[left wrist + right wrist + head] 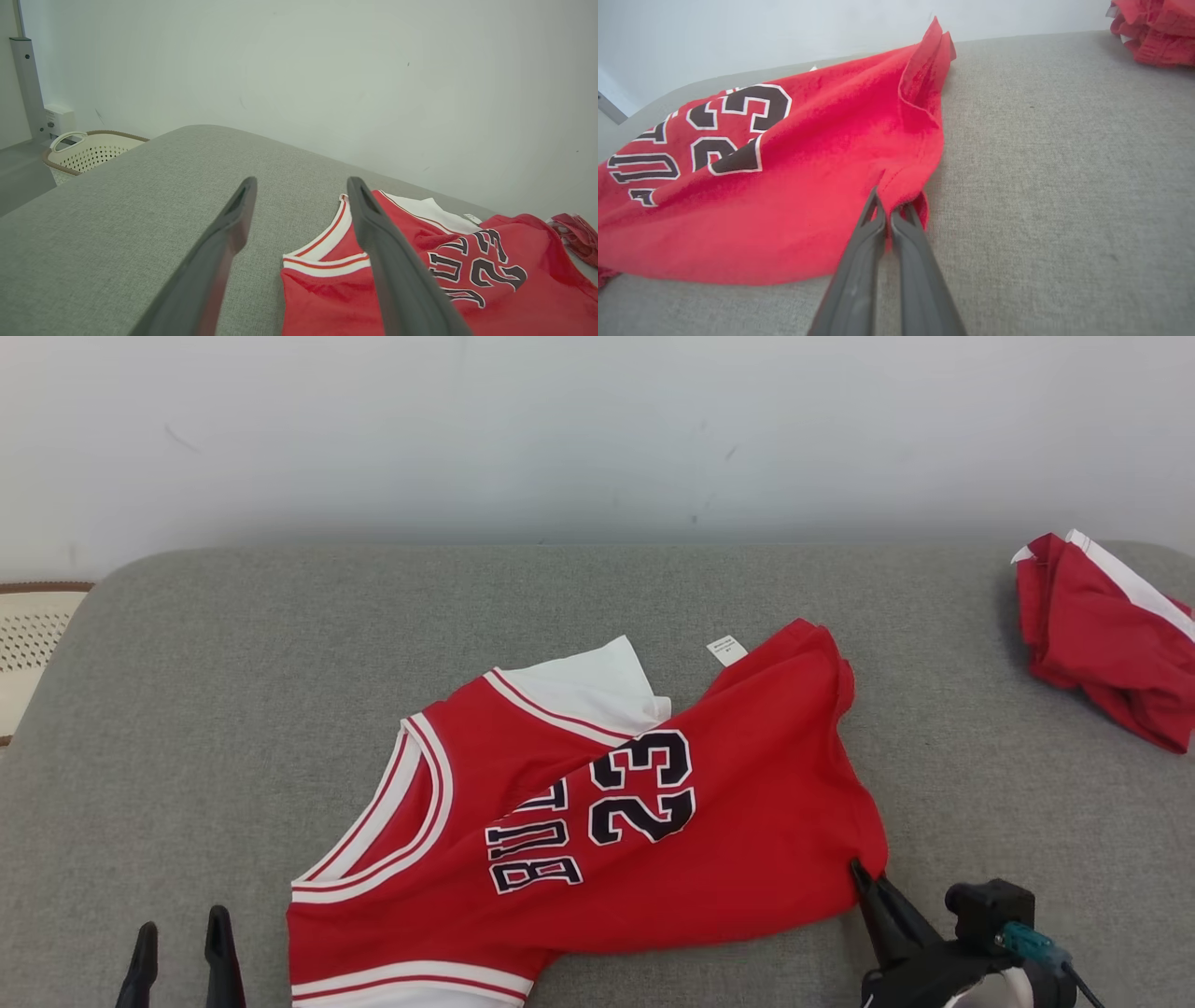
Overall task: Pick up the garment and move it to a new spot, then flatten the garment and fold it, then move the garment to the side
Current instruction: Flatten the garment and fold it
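The garment (pixel 597 812) is a red sleeveless jersey with white trim and the number 23, lying crumpled and partly folded over itself on the grey cushioned surface (pixel 233 709). My right gripper (pixel 859 873) is shut on the jersey's lower right hem corner; the right wrist view shows the red cloth (pixel 784 186) pinched between its closed fingertips (pixel 891 210). At the lower left, my left gripper (pixel 182 943) stands open above the bare surface, a little left of the jersey's armhole. Between its spread fingers (pixel 299 186) nothing is held, and the jersey (pixel 467 270) lies just to their right.
Another red and white garment (pixel 1111 635) lies bunched at the far right edge of the surface, also red cloth (pixel 1153 28) in the right wrist view. A pale perforated laundry basket (pixel 88 151) stands beyond the left end. A white wall backs the surface.
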### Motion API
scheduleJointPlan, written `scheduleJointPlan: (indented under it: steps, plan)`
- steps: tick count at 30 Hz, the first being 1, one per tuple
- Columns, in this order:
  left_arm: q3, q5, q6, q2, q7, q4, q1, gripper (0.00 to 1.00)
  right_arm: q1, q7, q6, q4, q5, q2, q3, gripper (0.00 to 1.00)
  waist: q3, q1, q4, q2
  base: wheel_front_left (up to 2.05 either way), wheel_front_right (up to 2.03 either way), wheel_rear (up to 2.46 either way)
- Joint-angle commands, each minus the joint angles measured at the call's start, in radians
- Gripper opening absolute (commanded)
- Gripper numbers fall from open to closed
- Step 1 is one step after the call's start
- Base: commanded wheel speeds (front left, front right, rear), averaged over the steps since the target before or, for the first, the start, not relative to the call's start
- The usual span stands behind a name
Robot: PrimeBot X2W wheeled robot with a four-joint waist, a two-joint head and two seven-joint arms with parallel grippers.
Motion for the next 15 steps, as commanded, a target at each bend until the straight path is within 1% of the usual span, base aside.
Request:
scheduleJointPlan:
  steps: [1, 5, 6, 11, 13, 15]
  plan:
    - [0.005, -0.002, 0.002, 0.001, -0.003, 0.004, 0.011, 1.0, 0.025, -0.002, 0.0, -0.032, 0.01, -0.021, 0.014, 0.0, -0.002, 0.0, -0.005, 0.0, 0.0, 0.0, 0.0]
    - [0.004, 0.002, 0.001, 0.001, -0.003, 0.006, 0.014, 1.0, 0.077, 0.03, 0.0, -0.115, 0.049, -0.062, 0.043, 0.0, -0.01, 0.0, -0.012, 0.0, 0.0, 0.0, 0.0]
    - [0.004, 0.002, 0.001, 0.001, -0.003, 0.006, 0.014, 1.0, 0.077, 0.03, 0.0, -0.115, 0.049, -0.062, 0.043, 0.0, -0.01, 0.0, -0.012, 0.0, 0.0, 0.0, 0.0]
    - [0.003, 0.005, 0.0, 0.001, -0.003, 0.008, 0.023, 1.0, 0.138, 0.146, 0.0, -0.231, 0.128, -0.117, 0.071, 0.0, -0.025, 0.0, -0.017, 0.0, 0.0, 0.0, 0.0]
    - [0.003, 0.004, 0.0, 0.001, -0.003, 0.009, 0.027, 1.0, 0.147, 0.167, 0.0, -0.269, 0.14, -0.133, 0.062, 0.0, -0.029, 0.0, -0.02, 0.0, 0.0, 0.0, 0.0]
    - [-0.001, 0.003, 0.001, 0.001, -0.003, 0.01, 0.028, 1.0, 0.145, 0.178, 0.0, -0.284, 0.128, -0.144, 0.054, 0.0, -0.032, 0.0, -0.021, 0.0, 0.0, 0.0, 0.0]
